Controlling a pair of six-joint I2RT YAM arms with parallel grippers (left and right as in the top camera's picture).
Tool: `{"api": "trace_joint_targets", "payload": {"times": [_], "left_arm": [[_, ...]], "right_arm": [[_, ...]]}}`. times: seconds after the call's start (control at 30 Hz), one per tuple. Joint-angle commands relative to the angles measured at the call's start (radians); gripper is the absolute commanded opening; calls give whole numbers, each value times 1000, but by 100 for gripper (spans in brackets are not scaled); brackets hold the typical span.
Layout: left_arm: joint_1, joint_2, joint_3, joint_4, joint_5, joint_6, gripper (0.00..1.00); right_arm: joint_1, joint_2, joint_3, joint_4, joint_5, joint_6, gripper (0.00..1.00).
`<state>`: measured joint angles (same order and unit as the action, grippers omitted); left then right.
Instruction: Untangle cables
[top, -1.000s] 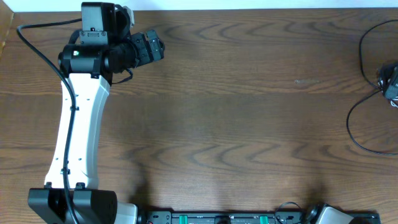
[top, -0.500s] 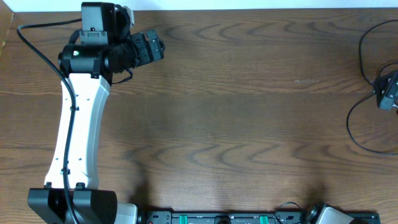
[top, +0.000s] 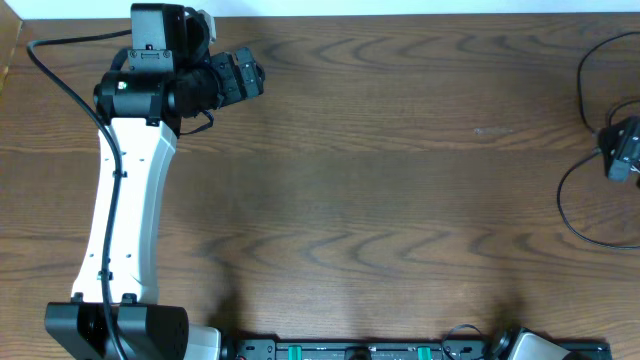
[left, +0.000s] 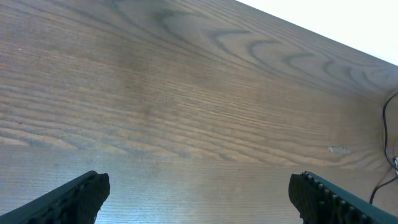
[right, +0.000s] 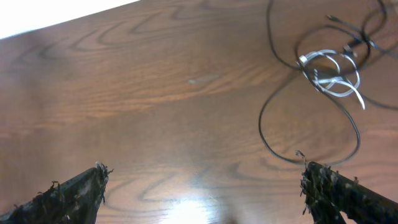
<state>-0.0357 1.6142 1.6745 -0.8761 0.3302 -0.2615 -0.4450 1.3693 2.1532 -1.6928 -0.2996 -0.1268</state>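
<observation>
Cables (right: 318, 76) still tangled, right claw (right: 203, 177) shifted slightly

The overhead view's right edge is cutting off my right pincer (top: 624, 148), showing only a dark sliver. It is also slicing through the black cable (top: 559, 203) loops lying on the tabletop (top: 400, 180). From my right wrist, that cable is running off the top and right edges. Where it is crossing the white cable (right: 318, 81) is too small to sort out. My left wrist is catching only a thin black strand at its right edge. Both wrist views' bottom edges are cropping my fingers (right: 68, 196).
</observation>
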Motion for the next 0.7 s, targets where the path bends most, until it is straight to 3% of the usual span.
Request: {"api": "trace_joint_targets", "payload": {"times": [0.0, 0.23, 0.67], "left_arm": [[0, 0, -3, -3, -13, 3, 98], [0, 0, -3, -3, -13, 3, 98], [0, 0, -3, -3, -13, 3, 98]], "right_arm": [[38, -51, -3, 8, -6, -51, 99], [114, -203, -179, 166, 10, -51, 99], [285, -631, -892, 733, 12, -54, 99]]}}
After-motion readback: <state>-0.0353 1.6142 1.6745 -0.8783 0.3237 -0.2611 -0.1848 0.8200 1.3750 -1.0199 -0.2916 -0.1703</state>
